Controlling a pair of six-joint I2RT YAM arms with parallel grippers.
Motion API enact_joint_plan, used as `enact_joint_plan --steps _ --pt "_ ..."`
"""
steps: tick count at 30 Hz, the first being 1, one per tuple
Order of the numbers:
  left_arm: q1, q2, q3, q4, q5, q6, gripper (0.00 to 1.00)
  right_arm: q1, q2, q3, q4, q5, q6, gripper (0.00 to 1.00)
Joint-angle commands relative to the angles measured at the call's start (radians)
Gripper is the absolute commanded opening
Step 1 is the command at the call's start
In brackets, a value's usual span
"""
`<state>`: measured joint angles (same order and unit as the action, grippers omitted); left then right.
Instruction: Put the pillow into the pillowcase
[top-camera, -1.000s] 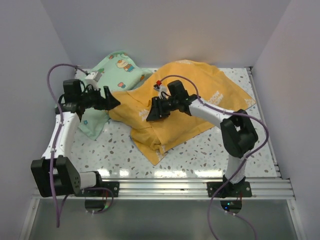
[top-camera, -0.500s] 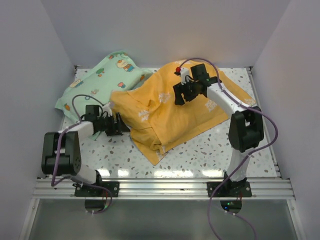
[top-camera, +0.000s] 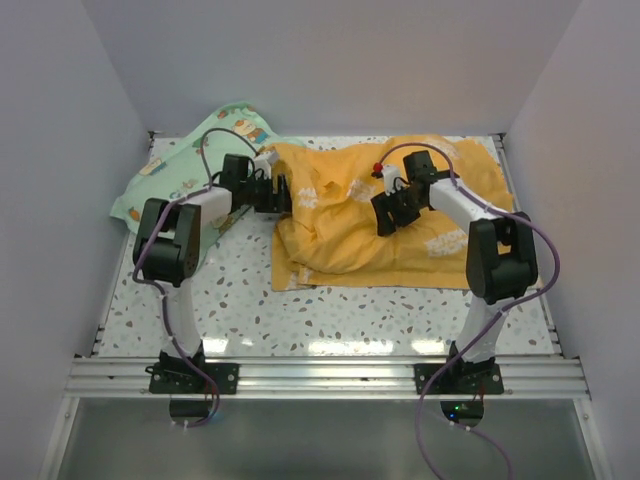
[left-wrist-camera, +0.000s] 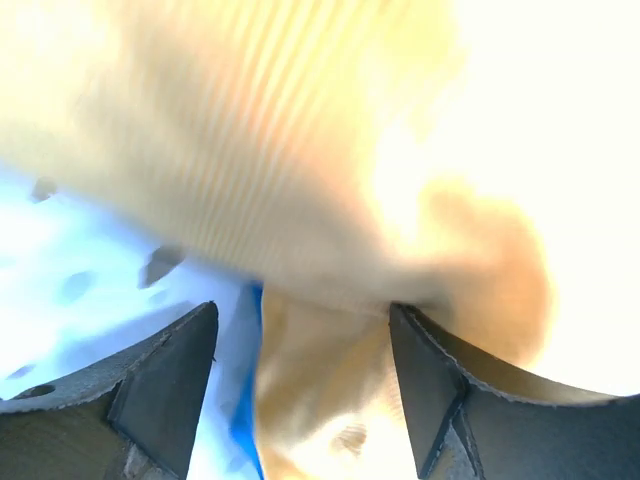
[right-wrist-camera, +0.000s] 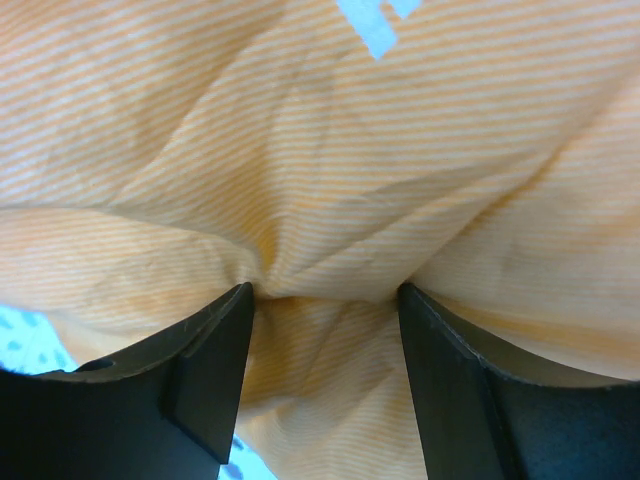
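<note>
Thin orange-yellow cloth is being bunched between the fingers (left-wrist-camera: 165, 385) of the left gripper (left-wrist-camera: 300, 325) and the right gripper (right-wrist-camera: 325, 300). Whether it's being clamped or just pushed can't be told, tbh. The pillowcase (top-camera: 340, 235) is lying flat and rumpled on the speckled white table (top-camera: 350, 310), and the mint-green pillow is still outside it. Putting the pillow in is still left to do.

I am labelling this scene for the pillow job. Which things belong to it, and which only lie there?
Job: mint-green pillow; pillowcase; left gripper; right gripper.
Lying about: nothing.
</note>
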<state>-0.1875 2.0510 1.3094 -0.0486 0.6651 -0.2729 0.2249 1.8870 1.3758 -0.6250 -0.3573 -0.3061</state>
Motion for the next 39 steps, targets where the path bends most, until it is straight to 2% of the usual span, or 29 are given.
enact_joint_plan --steps 1,5,8,14,16,19,20,22,23,24,25,29,32,35,39 --pt "0.04 -0.111 -0.01 -0.085 -0.028 0.099 0.73 0.018 -0.012 0.04 -0.185 -0.089 0.03 0.63" --pt "0.152 -0.232 -0.204 -0.114 0.007 0.156 0.73 0.008 -0.025 0.144 -0.206 -0.112 0.067 0.64" --pt "0.168 -0.252 -0.252 -0.163 0.013 0.247 0.73 -0.001 -0.029 0.216 -0.194 -0.091 0.081 0.66" --pt "0.146 -0.174 -0.234 -0.071 0.011 0.218 0.72 -0.067 0.041 0.341 -0.216 -0.054 0.076 0.67" --pt "0.134 -0.128 -0.207 -0.045 0.045 0.193 0.69 -0.081 0.076 0.356 -0.222 -0.03 0.061 0.67" --pt "0.1 -0.077 -0.187 -0.037 0.059 0.182 0.6 -0.098 0.124 0.362 -0.237 -0.005 0.03 0.67" --pt "0.085 -0.068 -0.185 -0.037 0.056 0.179 0.57 -0.11 0.135 0.355 -0.236 0.01 0.025 0.67" --pt "0.079 -0.049 -0.18 -0.036 0.051 0.172 0.36 -0.114 0.153 0.332 -0.217 0.03 0.016 0.67" --pt "0.083 -0.045 -0.173 -0.078 0.047 0.17 0.14 -0.119 0.173 0.325 -0.211 0.046 0.015 0.67" --pt "0.092 -0.045 -0.158 -0.103 0.05 0.184 0.03 -0.122 0.181 0.312 -0.2 0.064 0.013 0.67" --pt "0.106 -0.051 -0.151 -0.132 0.048 0.193 0.0 -0.125 0.19 0.306 -0.202 0.066 0.01 0.67" --pt "0.233 -0.153 -0.121 -0.316 0.004 0.268 0.0 -0.131 0.219 0.264 -0.182 0.08 0.009 0.66" --pt "0.302 -0.241 -0.033 -0.483 -0.073 0.395 0.0 -0.13 0.219 0.247 -0.165 0.09 0.035 0.67" --pt "0.335 -0.293 0.069 -0.624 -0.149 0.564 0.0 -0.131 0.219 0.247 -0.148 0.09 0.062 0.67" --pt "0.333 -0.264 0.146 -0.738 -0.237 0.655 0.0 -0.121 0.233 0.304 -0.119 0.087 0.111 0.68"
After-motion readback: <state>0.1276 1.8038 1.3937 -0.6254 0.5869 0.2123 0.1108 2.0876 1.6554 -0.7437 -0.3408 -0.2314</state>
